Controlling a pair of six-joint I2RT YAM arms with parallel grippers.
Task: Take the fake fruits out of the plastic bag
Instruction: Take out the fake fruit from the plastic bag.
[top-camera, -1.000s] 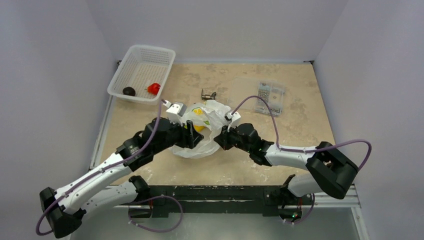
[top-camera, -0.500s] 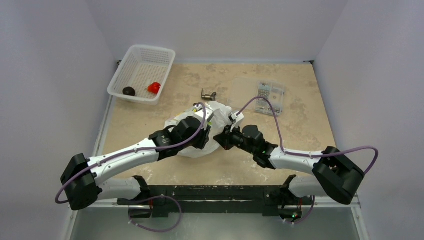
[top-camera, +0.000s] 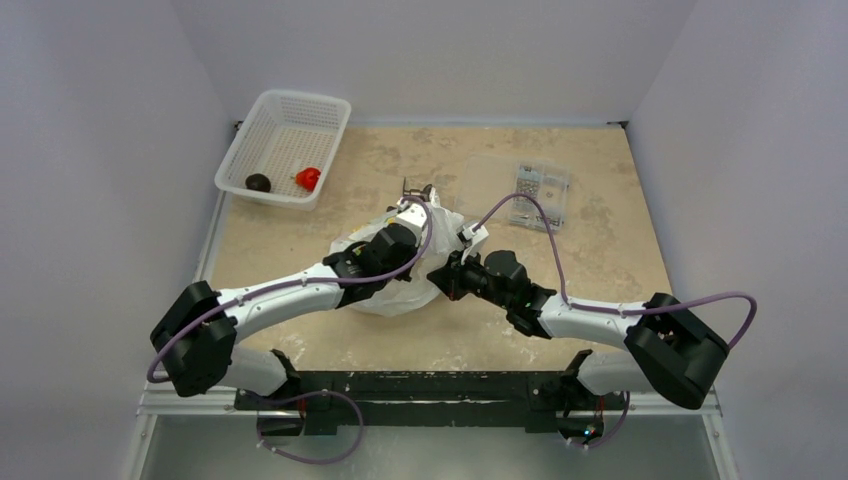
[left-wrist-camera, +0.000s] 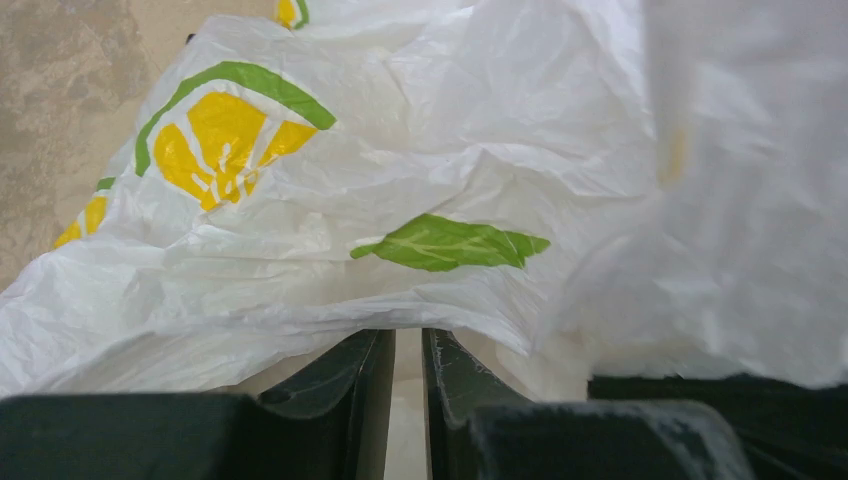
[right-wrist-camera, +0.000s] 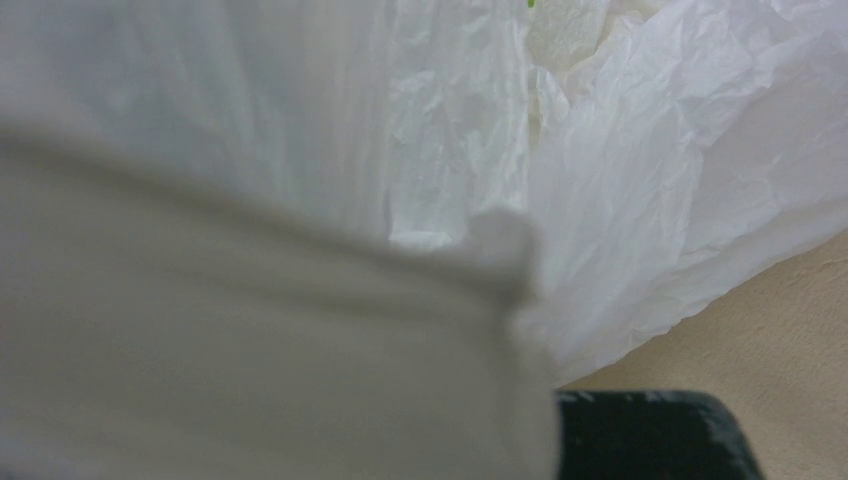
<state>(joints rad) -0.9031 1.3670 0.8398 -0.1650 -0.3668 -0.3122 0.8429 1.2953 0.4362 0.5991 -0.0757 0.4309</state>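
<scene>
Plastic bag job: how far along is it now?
Done: a dark brown toy fruit and a red one lie in the white mesh basket. In hand: the left hand and right hand are at the thin white printed plastic bag. Left: any fruit inside; the bag hides its contents.

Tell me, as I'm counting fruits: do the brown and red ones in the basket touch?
Apart: top external view shows basket floor between the brown fruit and red fruit.
</scene>
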